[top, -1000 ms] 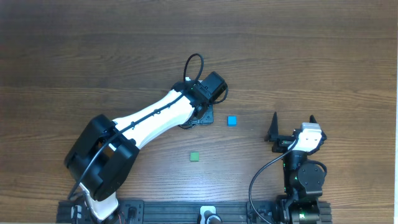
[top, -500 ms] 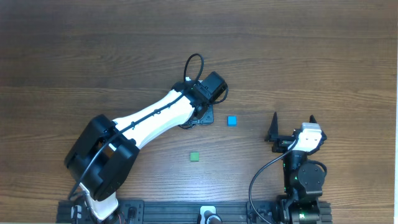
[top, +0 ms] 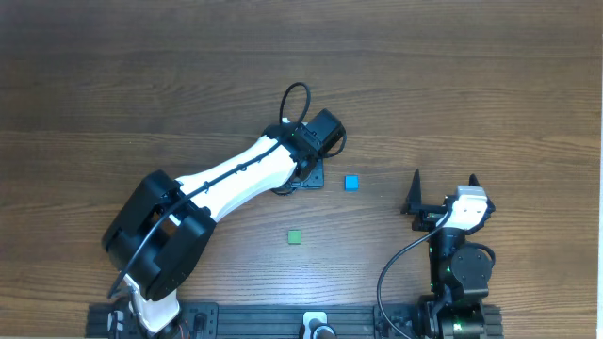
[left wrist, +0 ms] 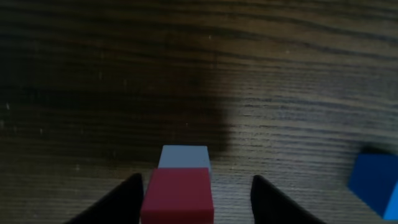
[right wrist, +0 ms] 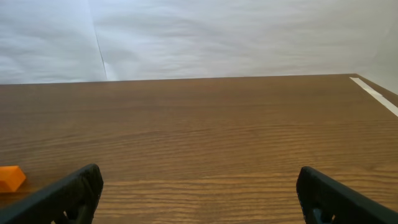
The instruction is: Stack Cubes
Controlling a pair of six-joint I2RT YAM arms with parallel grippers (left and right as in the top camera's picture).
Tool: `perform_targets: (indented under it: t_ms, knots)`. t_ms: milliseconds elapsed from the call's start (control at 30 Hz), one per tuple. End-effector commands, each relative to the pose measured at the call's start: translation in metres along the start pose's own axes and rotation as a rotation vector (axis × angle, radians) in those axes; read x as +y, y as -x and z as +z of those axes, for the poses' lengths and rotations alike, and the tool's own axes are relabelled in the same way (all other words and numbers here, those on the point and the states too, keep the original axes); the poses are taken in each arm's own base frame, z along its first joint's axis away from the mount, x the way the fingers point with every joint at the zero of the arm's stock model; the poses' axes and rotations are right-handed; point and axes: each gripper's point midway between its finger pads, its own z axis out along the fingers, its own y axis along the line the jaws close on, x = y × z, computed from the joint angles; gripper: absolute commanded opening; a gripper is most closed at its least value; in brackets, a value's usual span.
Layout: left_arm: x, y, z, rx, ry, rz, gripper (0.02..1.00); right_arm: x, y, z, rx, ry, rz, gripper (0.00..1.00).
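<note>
My left gripper [left wrist: 196, 180] is open low over the table at mid-centre, also seen from above [top: 303, 177]. Between its fingers sits a red cube [left wrist: 177, 196], close to one finger with a gap to the other. A grey cube [left wrist: 183, 157] touches the red one just beyond it; I cannot tell whether the red cube is on it or beside it. A blue cube [top: 351, 182] lies just right of this gripper [left wrist: 376, 183]. A green cube [top: 295, 237] lies nearer the front. My right gripper [top: 443, 191] is open near its base and holds nothing [right wrist: 205, 208].
A small orange cube [right wrist: 11, 177] lies on the wood at the lower left in the right wrist view. The wooden table [top: 490, 85] stretches bare to the back and both sides. A white wall rises behind the table's far edge.
The left arm's shoulder link has shifted very slightly. Both grippers and the cubes stay where they were.
</note>
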Motion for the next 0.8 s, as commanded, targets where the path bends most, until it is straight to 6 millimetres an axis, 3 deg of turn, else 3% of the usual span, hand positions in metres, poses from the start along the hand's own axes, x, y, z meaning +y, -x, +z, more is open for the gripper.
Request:
perform_targets:
  t_ms: [33, 233, 400, 567, 800]
  knots:
    - [-0.004, 0.018, -0.005, -0.052, 0.004, -0.015, 0.836, 0.002, -0.002, 0.000, -0.002, 0.009, -0.005, 0.991]
    - [-0.010, 0.065, -0.031, -0.167, -0.020, -0.019, 0.969, 0.002, -0.002, 0.000, -0.002, 0.009, -0.005, 0.991]
    - [-0.007, 0.113, -0.043, -0.232, -0.039, -0.037, 0.989, 0.002, -0.002, 0.000, -0.002, 0.009, -0.005, 0.993]
    - [-0.001, 0.139, -0.025, -0.223, -0.019, -0.039, 0.958, 0.002, -0.002, 0.000, -0.002, 0.009, -0.005, 0.993]
    - [0.002, 0.136, 0.015, -0.167, 0.025, -0.032, 0.875, 0.002, -0.002, 0.000, -0.002, 0.009, -0.004, 0.991]
